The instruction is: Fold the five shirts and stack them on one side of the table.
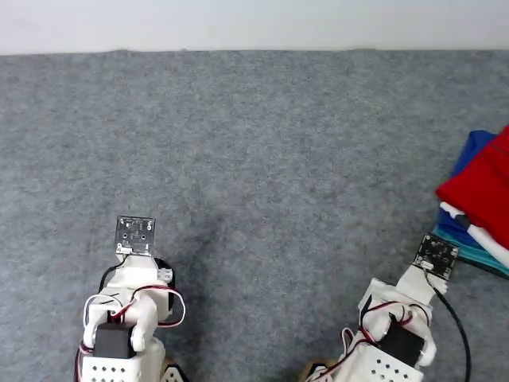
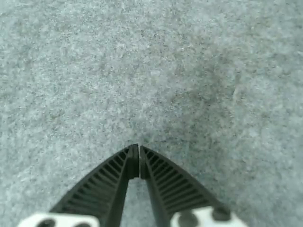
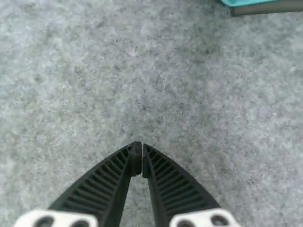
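A stack of folded shirts (image 1: 479,208) lies at the table's right edge, with a red one (image 1: 483,188) on top, then white, blue and teal layers beneath. A teal corner of the stack (image 3: 251,3) shows in the right wrist view. My left gripper (image 2: 139,156) is shut and empty above bare grey felt, near the front left of the table. My right gripper (image 3: 142,153) is also shut and empty over the felt, at the front right, just short of the stack. Both arms (image 1: 131,306) (image 1: 402,318) are drawn back toward the front edge.
Grey felt (image 1: 254,159) covers the whole table, and a pale wall runs along its far edge. A black cable (image 1: 457,326) trails from the right arm toward the front.
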